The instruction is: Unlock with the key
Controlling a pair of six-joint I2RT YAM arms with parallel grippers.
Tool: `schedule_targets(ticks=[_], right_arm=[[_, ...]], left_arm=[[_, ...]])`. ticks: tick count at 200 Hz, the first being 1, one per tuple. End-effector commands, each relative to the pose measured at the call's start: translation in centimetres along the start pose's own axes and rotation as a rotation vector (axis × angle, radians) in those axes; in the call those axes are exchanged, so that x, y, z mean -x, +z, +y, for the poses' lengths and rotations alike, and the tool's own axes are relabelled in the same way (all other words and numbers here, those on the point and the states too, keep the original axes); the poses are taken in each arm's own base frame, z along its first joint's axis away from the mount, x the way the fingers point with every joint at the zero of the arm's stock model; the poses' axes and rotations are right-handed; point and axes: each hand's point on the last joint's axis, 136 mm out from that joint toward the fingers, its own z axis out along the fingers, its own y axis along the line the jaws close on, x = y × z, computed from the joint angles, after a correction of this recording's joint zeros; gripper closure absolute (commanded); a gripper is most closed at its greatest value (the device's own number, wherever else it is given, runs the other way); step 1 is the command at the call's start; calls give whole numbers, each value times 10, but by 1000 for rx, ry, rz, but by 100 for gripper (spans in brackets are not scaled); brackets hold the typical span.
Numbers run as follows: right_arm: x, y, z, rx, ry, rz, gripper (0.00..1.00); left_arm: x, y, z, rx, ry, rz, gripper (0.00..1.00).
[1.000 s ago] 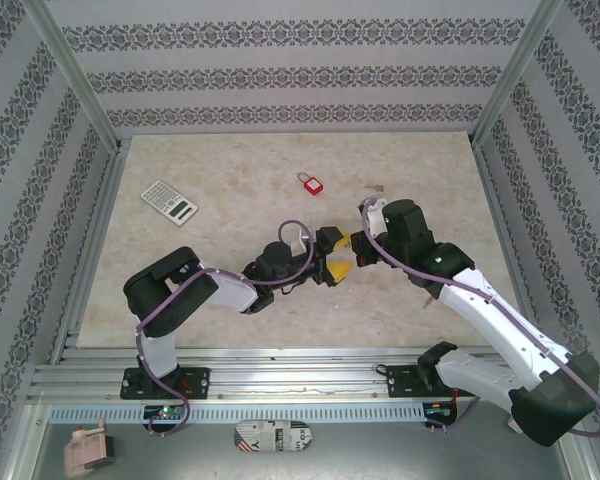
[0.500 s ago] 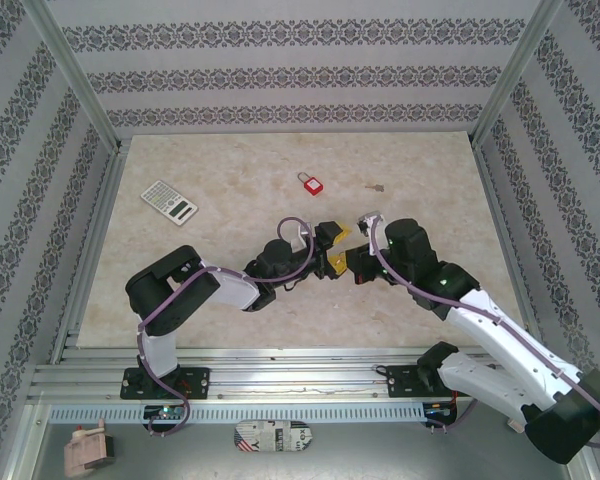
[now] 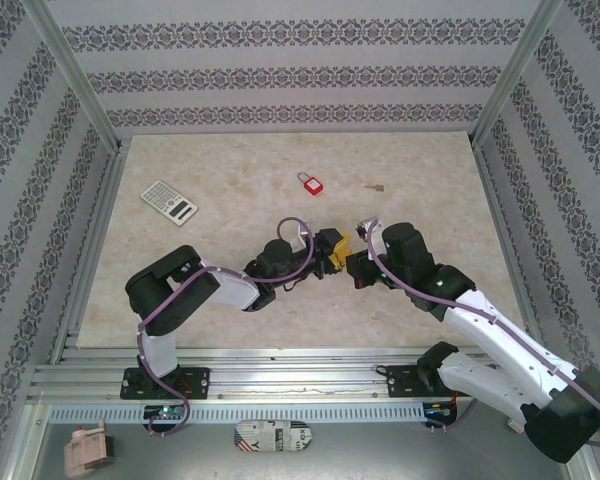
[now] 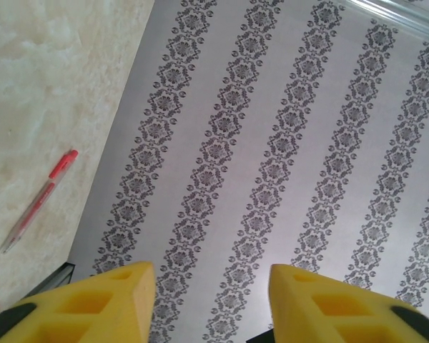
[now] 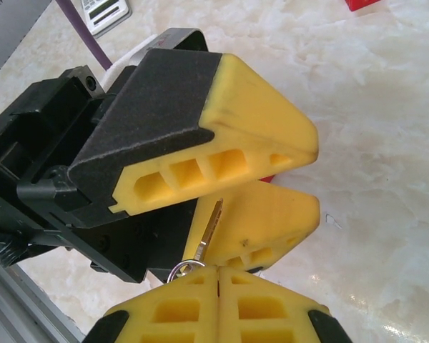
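Observation:
The red padlock (image 3: pixel 311 183) lies by itself on the marble table, far of both grippers. My right gripper (image 5: pixel 218 279) is shut on the key (image 5: pixel 213 223); its metal blade sticks out and its ring (image 5: pixel 179 270) hangs at the left fingertip. The blade points into the gap between the yellow fingers (image 5: pixel 250 121) of my left gripper, which stands open right in front. From above, the left gripper (image 3: pixel 338 250) and right gripper (image 3: pixel 352 265) meet tip to tip at mid table. In the left wrist view the left gripper (image 4: pixel 211 307) is open with nothing between its fingers.
A calculator (image 3: pixel 169 201) lies at the far left of the table. A small metal item (image 3: pixel 377 187) sits right of the padlock. A red pen (image 4: pixel 39 204) lies on the table near the patterned wall. Aluminium frame posts and patterned walls enclose the table.
My right gripper has moved a little nearer and lower, with the key at the left gripper's open fingers. The left gripper has shifted slightly farther. The padlock has not moved.

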Motion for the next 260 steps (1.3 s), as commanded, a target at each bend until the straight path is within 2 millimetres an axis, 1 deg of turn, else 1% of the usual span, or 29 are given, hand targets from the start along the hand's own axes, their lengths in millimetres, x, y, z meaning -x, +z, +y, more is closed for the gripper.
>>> schedule_targets(ticks=[1, 27, 72, 86, 122, 142, 169, 197, 202, 206, 218, 224, 231, 247, 260], right_arm=[[2, 0, -5, -16, 14, -13, 100], [1, 0, -7, -21, 25, -11, 100], [4, 1, -10, -24, 37, -16, 100], [4, 2, -11, -26, 39, -15, 100], [6, 0, -16, -38, 49, -19, 100], [4, -4, -25, -70, 66, -12, 100], [-1, -9, -34, -87, 90, -7, 100], [-11, -7, -36, -74, 114, 0, 100], [-12, -6, -36, -71, 121, -3, 96], [-13, -5, -35, -63, 126, -4, 89], [-15, -4, -31, -31, 139, -11, 69], [-15, -3, -30, -21, 147, -18, 57], [-14, -3, -28, -6, 158, -33, 47], [-6, -5, -16, 72, 173, -83, 36], [3, -10, -6, 143, 195, -132, 32]], left_arm=[[6, -6, -6, -6, 30, -18, 62], [7, -6, -4, 0, 38, -15, 74], [7, -4, 0, 11, 42, -10, 92], [7, -4, 2, 17, 43, -10, 100], [9, -7, 3, 35, 59, -15, 100], [12, -11, 7, 87, 109, -18, 100], [20, -23, 11, 223, 245, -46, 100], [22, -36, -4, 351, 422, -68, 100], [21, -37, -8, 369, 454, -64, 100], [20, -38, -10, 389, 479, -62, 100], [18, -40, -18, 433, 544, -53, 100], [17, -40, -21, 448, 571, -47, 100], [17, -40, -23, 464, 594, -40, 100], [17, -41, -25, 498, 643, -32, 100], [20, -42, -26, 506, 680, -46, 100]])
